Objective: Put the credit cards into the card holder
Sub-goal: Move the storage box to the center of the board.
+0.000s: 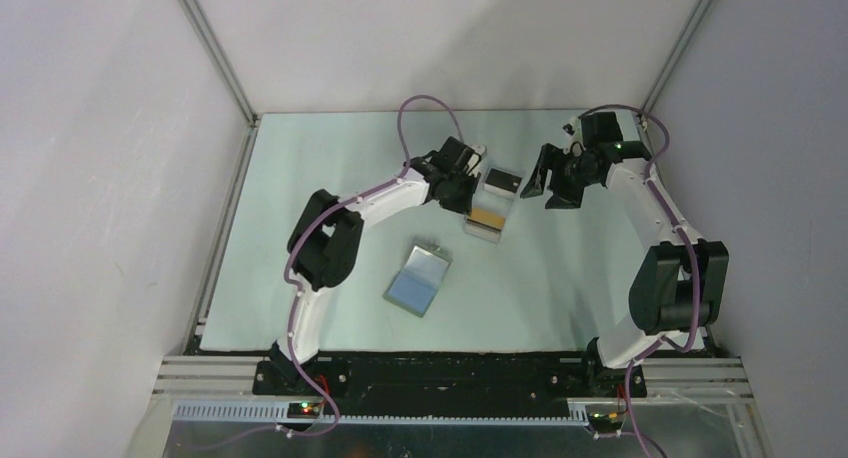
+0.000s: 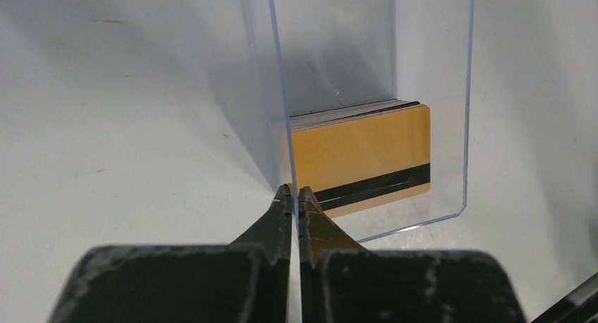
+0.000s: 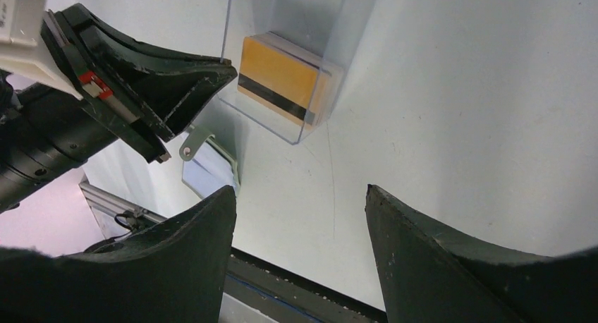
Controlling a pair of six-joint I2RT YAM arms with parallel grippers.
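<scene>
Pinching the clear tray [image 2: 367, 48] at its left wall, left gripper [image 2: 295, 194] fingers, gold cards [image 2: 359, 150] stacked inside, right gripper [image 3: 300, 190] fingers spread, wallet [image 1: 418, 280] lying nearer.

Clear glossy plastic tray [image 2: 451, 69], glossy orange-gold plastic credit cards [image 2: 359, 150], smooth matt table [image 2: 106, 125]

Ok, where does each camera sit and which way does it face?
Top external: above and behind the bases, looking down at the table; both arms show.
Left wrist: along the left gripper, pinched on the wall of the clear tray, toward the credit cards.
Right wrist: past the open right gripper toward tray and card holder.
Both wrists share the cards.
</scene>
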